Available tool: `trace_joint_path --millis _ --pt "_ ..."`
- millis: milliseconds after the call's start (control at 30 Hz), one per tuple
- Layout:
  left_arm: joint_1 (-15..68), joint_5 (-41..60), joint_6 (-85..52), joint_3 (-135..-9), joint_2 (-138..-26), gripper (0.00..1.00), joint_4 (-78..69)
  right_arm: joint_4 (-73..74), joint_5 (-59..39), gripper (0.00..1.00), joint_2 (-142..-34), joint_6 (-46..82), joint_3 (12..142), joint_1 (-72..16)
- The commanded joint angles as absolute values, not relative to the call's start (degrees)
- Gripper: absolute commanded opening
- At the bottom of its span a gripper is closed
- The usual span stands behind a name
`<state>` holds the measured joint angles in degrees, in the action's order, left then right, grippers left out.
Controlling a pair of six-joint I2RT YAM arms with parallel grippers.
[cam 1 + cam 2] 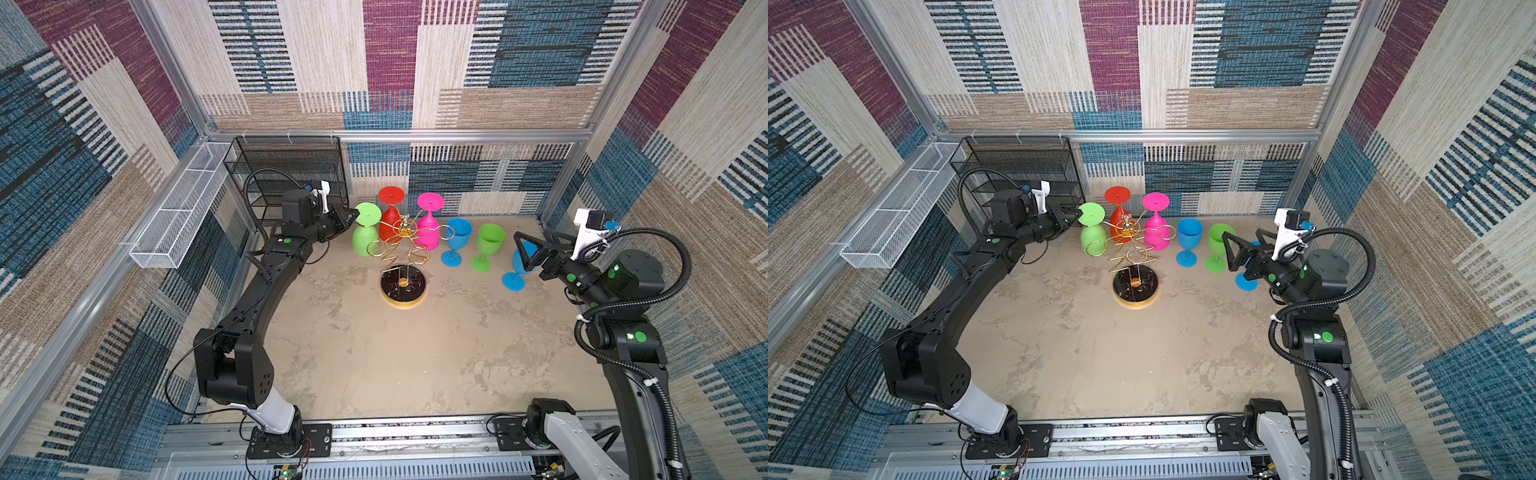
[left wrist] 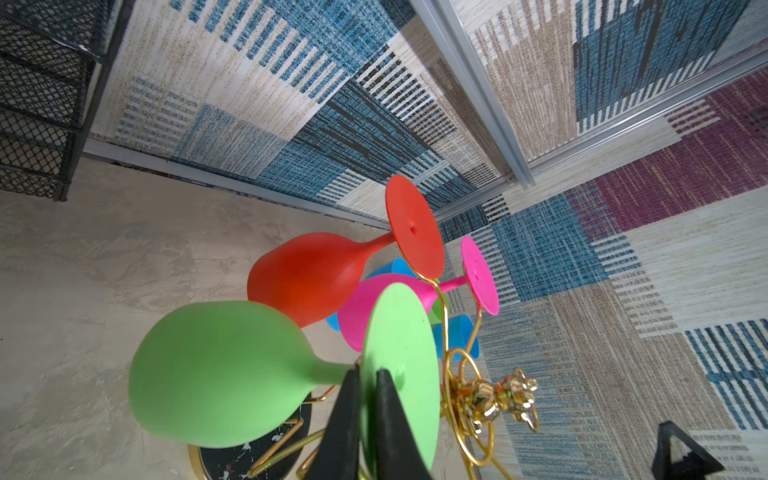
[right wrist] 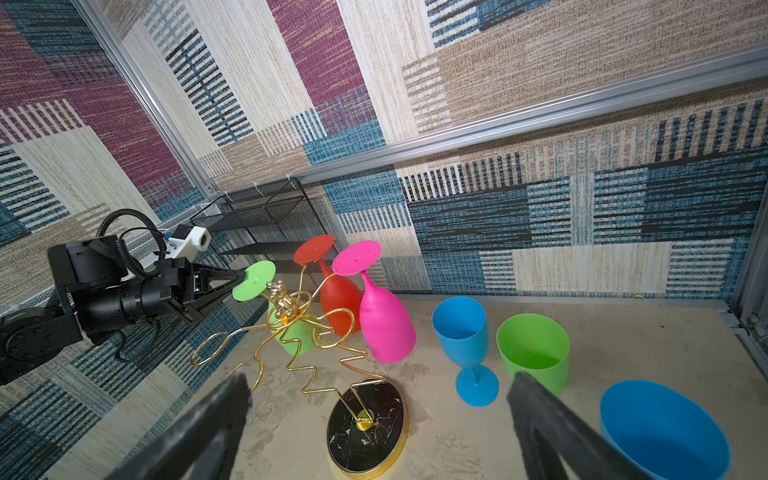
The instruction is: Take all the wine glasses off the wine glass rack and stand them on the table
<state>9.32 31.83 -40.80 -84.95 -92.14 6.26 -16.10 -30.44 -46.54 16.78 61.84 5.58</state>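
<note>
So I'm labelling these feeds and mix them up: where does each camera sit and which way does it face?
Top views: high over the front edge, looking down at the wine glass rack; left arm and right arm show.
Left wrist: looks along the left hand, shut on the hanging green wine glass.
Right wrist: faces the rack past the open right hand.
Both wrists share the red glass.

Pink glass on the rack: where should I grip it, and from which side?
Probably the flat foot of the pink glass, pinched edge-on from the right, away from the wine glass rack centre. It hangs upside down, foot uppermost and exposed; the bowl below looks round and wide. The open right gripper is on that side.
</note>
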Motion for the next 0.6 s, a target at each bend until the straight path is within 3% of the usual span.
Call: trace_joint_path --millis 0,233,567 --pt "9.2 32.1 -41.3 -85.3 -91.9 0.08 6.3 -13.8 -31.0 0.99 -46.5 17.8 61.7 5.5" --pt "9.1 32.7 -43.2 -84.8 -91.5 0.0 5.1 -13.8 -31.0 0.99 -46.4 17.8 61.5 5.5" --pt "8.4 37.9 -50.3 -84.1 -91.0 0.0 -0.4 -14.0 -31.0 0.99 -46.0 18.0 61.3 5.5"
